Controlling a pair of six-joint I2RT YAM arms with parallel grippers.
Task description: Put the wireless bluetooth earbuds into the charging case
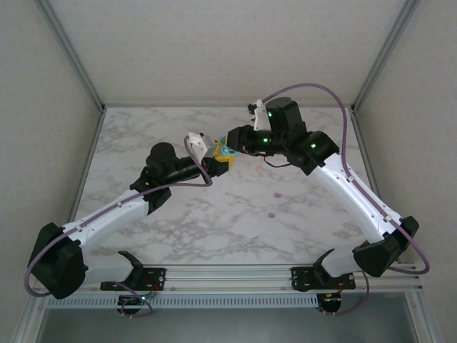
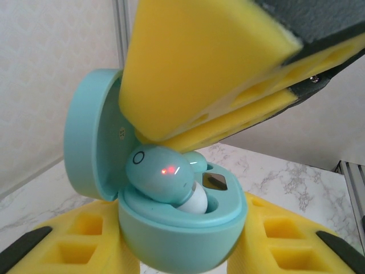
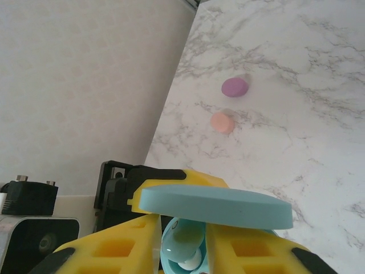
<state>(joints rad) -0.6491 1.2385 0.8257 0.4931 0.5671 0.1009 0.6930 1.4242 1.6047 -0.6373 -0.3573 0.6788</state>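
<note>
- I read the left gripper (image 2: 180,254) as clamped on the open teal charging case (image 2: 171,237), with its lid swung back.
- The right gripper (image 3: 182,246) is part open by the teal earbud (image 2: 162,174) at a slant over the case.
- The earbud's long axis is tilted and its white tip is already in the socket. I judge that a short downward press will seat it.

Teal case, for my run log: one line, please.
left gripper: holds open teal case | right gripper: part open by teal earbud in case

White marble-patterned table (image 1: 214,229)
I see a magenta-pink plastic nub (image 3: 234,87) and a peach plastic nub (image 3: 222,122) near 4 o'clock.
</note>
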